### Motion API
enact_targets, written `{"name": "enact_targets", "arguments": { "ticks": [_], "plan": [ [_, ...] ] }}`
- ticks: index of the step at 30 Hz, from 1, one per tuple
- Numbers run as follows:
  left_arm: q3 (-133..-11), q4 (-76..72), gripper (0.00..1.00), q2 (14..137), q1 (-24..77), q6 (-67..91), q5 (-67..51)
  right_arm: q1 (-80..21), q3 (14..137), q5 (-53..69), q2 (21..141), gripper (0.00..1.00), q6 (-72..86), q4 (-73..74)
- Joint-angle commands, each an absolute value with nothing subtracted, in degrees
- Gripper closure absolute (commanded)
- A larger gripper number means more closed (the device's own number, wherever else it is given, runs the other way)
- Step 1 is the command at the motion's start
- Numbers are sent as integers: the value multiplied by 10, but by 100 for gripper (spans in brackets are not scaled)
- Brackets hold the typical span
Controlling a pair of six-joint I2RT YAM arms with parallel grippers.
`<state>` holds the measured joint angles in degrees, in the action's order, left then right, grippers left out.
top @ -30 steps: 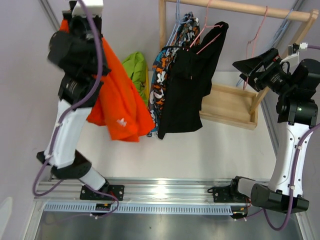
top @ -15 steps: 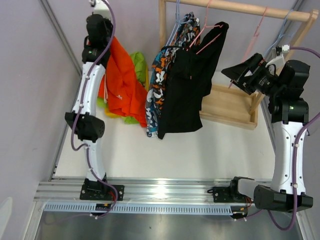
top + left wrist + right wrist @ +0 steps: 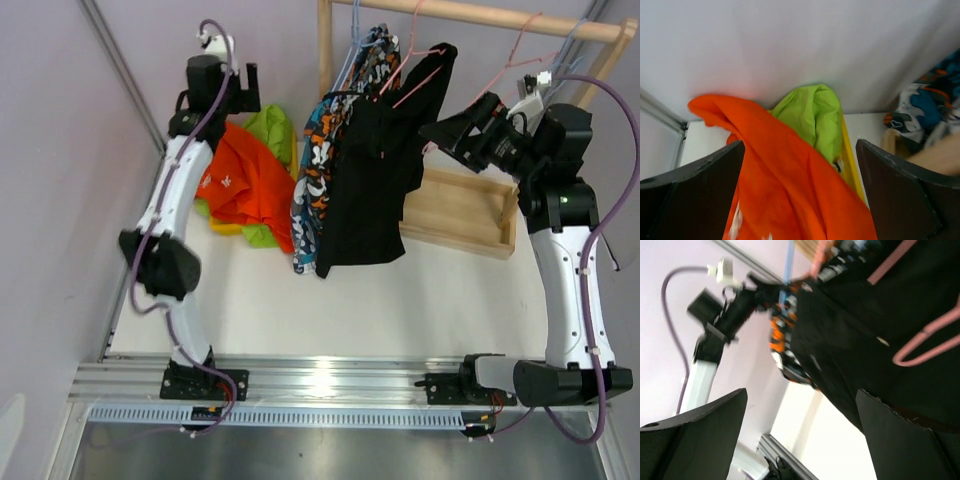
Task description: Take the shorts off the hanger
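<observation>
The left claw (image 3: 800, 142) stands wide with nothing between its fingers, and only their inner faces show. Just beneath it the orange-red shorts (image 3: 790, 195) lie heaped on the bench (image 3: 400, 300). Their lower part is cut off, and they cover much of the lime green shorts (image 3: 812, 112) beyond. A yellow edge (image 3: 850, 160) beside these is too hidden to name. The right claw (image 3: 801, 390) is also wide and empty. Ahead of it the black shorts (image 3: 865, 315) hang blurred on a pink hanger (image 3: 925, 347), masking most of the patterned shorts (image 3: 782, 340) behind.

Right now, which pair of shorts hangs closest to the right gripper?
The black shorts on the pink hanger; the patterned pair hangs farther left.
</observation>
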<state>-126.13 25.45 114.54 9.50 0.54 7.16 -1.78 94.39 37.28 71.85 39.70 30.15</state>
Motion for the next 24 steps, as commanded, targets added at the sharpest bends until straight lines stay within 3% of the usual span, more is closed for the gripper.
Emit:
{"name": "enact_targets", "arguments": {
  "ticks": [1, 2, 3, 6, 17, 24],
  "plan": [
    [-1134, 208, 1, 935, 101, 38, 56, -35, 995, 374, 751, 1, 435, 195],
    [-1092, 187, 1, 896, 104, 36, 57, -40, 1006, 365, 778, 0, 437, 191],
    [-971, 136, 1, 821, 106, 34, 59, -47, 1025, 362, 790, 0, 440, 168],
    [-838, 80, 1, 699, 116, 34, 62, -52, 1081, 357, 858, 1, 450, 146],
    [-693, 113, 1, 537, 121, 105, 32, -122, 1299, 186, 1043, 1, 364, 226],
    [-653, 128, 1, 503, 121, 90, 40, -172, 1349, 121, 1089, 5, 348, 221]
  ]
}}
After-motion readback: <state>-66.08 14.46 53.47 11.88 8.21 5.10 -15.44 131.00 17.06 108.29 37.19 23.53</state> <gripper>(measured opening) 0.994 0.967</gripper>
